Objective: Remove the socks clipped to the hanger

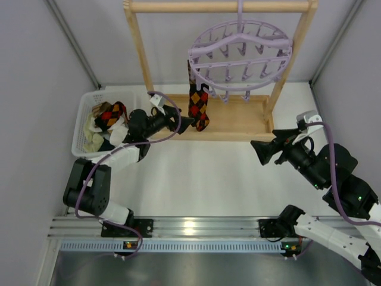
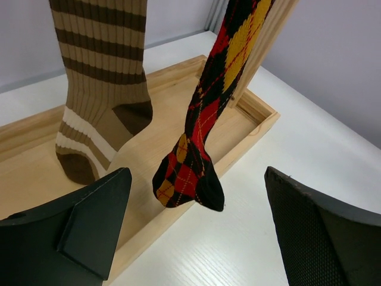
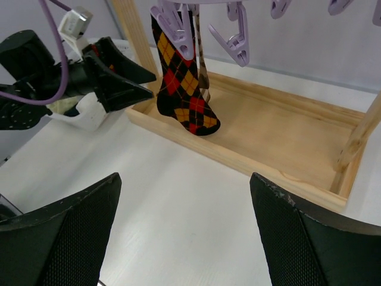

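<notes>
Black two-finger left gripper (image 1: 186, 123): jaws spread wide, nothing held. In its wrist view the two fingers frame the toe of the black sock with red, orange and yellow argyle diamonds (image 2: 196, 137). The toe hangs between and a little beyond the tips, with no contact. The sock is clipped by its cuff to the left rim of the round lavender plastic drying hanger (image 1: 240, 36). Its foot dangles well above the floor of the light wooden frame rack (image 1: 140, 47).

Brown ribbed sock with tan and cream stripes (image 2: 101, 89) hangs just beside the argyle one, on the same side of the hanger. In the top view it is mostly hidden behind the argyle sock.

Step in hand (judgement): approach for a grasp on the argyle sock. Two socks are left on the clips.

Next move calls for easing forward until the foot sits fully between the fingers. Then close, and pull down and away so the clip lets go.

Around:
- White plastic mesh basket (image 1: 83, 119) sits left of the left arm and holds a heap of socks, one of them argyle.
- The other lavender clips (image 3: 235, 44) hang empty.
- Black right gripper (image 1: 260, 152) is splayed and empty, high over the white table and well apart from the socks.

In the way:
- The raised wooden lip of the rack base lies well below the toe.
- The brown sock is close enough to be caught along with the argyle one.
- The hanger hangs only by its hook, so a pull may swing it.
</notes>
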